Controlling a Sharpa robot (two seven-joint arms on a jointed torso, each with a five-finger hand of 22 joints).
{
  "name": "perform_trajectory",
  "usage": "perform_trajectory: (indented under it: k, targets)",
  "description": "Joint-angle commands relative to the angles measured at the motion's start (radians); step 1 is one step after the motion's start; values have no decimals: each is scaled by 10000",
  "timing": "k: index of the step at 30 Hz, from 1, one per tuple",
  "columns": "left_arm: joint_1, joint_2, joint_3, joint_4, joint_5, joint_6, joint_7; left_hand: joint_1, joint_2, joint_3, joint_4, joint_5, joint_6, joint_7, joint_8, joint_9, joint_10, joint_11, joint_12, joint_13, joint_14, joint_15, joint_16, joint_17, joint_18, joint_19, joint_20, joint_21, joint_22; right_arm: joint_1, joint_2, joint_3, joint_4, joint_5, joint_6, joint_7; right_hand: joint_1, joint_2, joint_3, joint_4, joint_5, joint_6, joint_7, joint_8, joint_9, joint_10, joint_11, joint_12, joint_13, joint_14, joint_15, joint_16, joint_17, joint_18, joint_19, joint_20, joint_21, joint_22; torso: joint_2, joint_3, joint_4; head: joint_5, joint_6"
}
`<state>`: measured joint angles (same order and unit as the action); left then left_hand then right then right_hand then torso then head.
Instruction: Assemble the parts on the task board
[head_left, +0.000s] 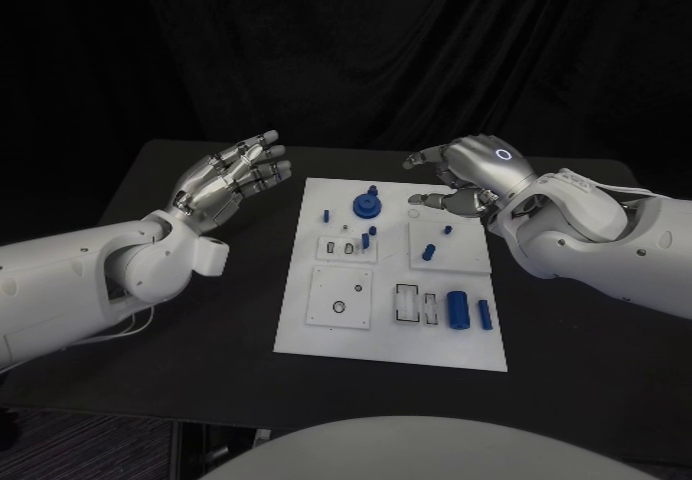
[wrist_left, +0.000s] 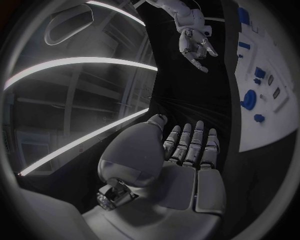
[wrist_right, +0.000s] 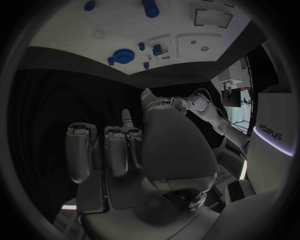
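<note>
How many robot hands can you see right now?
2. The left hand is raised, empty, left of the white board; the right hand hangs empty by the board's far right corner.

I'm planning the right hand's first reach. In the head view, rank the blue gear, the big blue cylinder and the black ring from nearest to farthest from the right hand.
1. Blue gear, at the board's far end, nearest the right hand.
2. Big blue cylinder, on the board's near right part.
3. Black ring, on the near left part, farthest.

White smooth-shelled arms; silver segmented left hand (head_left: 231, 178); right hand (head_left: 464, 172) bears glowing blue ring.
</note>
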<state>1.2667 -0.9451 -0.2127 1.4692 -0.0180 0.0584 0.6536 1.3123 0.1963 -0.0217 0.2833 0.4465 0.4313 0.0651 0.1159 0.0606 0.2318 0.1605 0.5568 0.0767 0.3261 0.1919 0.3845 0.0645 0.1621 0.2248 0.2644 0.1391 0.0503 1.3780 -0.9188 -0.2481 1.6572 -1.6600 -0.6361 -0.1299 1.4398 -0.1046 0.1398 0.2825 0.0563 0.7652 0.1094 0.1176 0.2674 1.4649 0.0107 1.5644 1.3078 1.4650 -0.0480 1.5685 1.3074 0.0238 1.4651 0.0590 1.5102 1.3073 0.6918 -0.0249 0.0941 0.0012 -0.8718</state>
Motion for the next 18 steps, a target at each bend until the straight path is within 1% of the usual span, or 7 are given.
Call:
perform_trajectory:
  k: [1,4,9,11,14,16,18]
  targets:
    - [305,317,16,-424,-940,354,-1845,-18,75,-213,86,-362,285,72,176,48,116,110,220,22,228,40,375,30,-94,255,113,124,29,12,-67,1,-148,274,-10,-88,64,71,52,-3,0,146,5,66,16,1059,35,64,2630,1056,-25,19,2630,-79,760,4,18,2424,-437,159,-249,175,-9]
    - [526,530,16,-723,-1963,368,-2709,443,95,-324,48,-495,1011,270,610,155,577,179,701,102,979,95,1104,104,-33,2061,211,1108,375,13,-65,0,-262,422,19,-117,91,99,48,1,14,254,11,108,20,1059,41,64,2630,1051,-22,2,2614,-76,755,8,8,2421,-482,169,-259,182,-9]
    - [1042,914,16,-849,-4284,-28,-4430,1070,124,-270,64,-657,1591,643,1156,207,1298,667,1528,331,1760,249,2246,160,-192,3766,225,1838,610,15,-70,-1,-419,543,113,-184,149,173,64,-4,136,347,23,127,4,1059,48,64,2630,1035,-14,-51,2563,-66,738,14,-28,2408,-612,285,-379,216,-9]
    - [1251,1110,17,-819,-5314,-200,-5141,1235,121,-216,33,-1173,1876,908,1362,226,1900,872,1983,502,2251,176,2833,233,-124,4433,181,2130,718,15,-108,-1,-446,564,180,-208,206,207,78,-22,252,375,30,122,-14,1053,52,60,2625,1029,-12,-73,2542,-62,730,17,-46,2402,-674,349,-428,306,-9]
    - [1450,1367,17,-727,-6740,-429,-6103,1346,39,-175,21,-1588,2197,1106,1578,221,2919,654,2687,873,3082,-108,3821,436,57,5313,77,2532,875,15,-152,-1,-480,582,311,-252,251,244,87,-31,365,433,37,131,-27,1049,57,57,2621,1021,-10,-102,2515,-56,719,20,-68,2394,-723,415,-458,381,-9]
    - [1516,1506,17,-699,-7366,-529,-6528,1215,-137,-295,19,-2242,2472,1198,1747,244,3609,447,3087,1117,3681,-320,4436,623,164,5822,-11,2785,981,16,-172,-1,-497,588,378,-282,273,270,92,-34,429,474,43,137,-36,1026,60,42,2599,1013,-7,-129,2489,-50,709,22,-90,2386,-746,448,-455,378,-9]
    - [1572,1691,17,-698,-7964,-565,-7046,1050,-467,-452,-49,-3099,2976,1349,2080,368,4295,16,3591,1556,4447,-681,5306,1028,241,6604,-334,3232,1188,16,-214,-2,-505,593,475,-336,281,280,94,-35,456,487,44,138,-39,1014,61,34,2588,1009,-6,-142,2477,-46,702,23,-104,2381,-763,505,-461,366,-9]
